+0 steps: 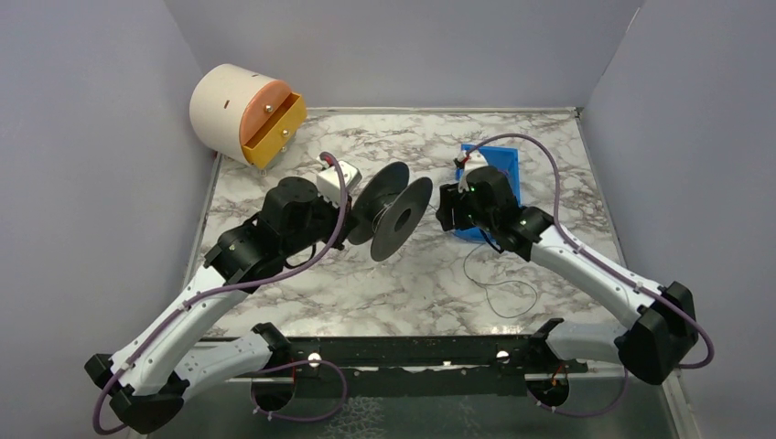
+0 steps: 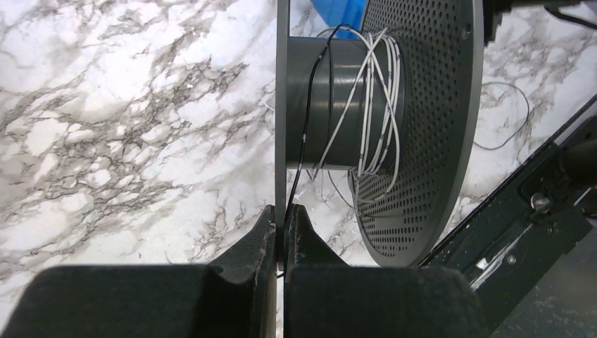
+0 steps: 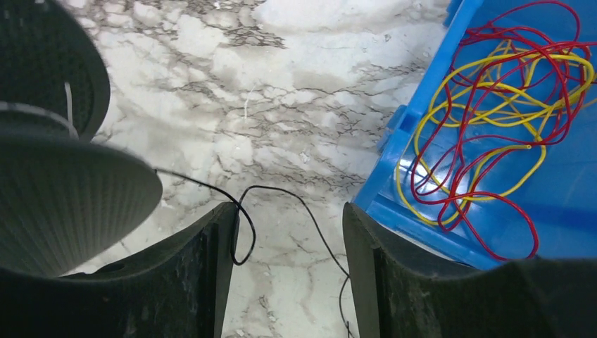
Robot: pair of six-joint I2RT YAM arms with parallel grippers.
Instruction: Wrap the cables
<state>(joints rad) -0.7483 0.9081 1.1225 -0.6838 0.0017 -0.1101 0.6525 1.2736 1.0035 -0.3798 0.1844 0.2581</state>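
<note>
- Table (image 2: 105, 105) beneath both grippers: white marble-look surface with grey veins, smooth, with a faint sheen.
- Spool (image 2: 429, 105) just ahead of the left gripper (image 2: 284, 224): matt dark grey, probably plastic. Its discs are perforated with fine holes and its hub is smooth.
- White cables (image 2: 373, 91) on the hub: smooth, slightly glossy sheathing.
- Black cable (image 3: 278, 187) just ahead of the right gripper (image 3: 288, 218): hair-thin and matt.
- Its fingers (image 3: 190, 282): matt black with a fine grain.
- Blue bin (image 3: 422, 134) right of that gripper: glossy plastic.
- Red and yellow cables (image 3: 493, 105) inside it: shiny.
</note>
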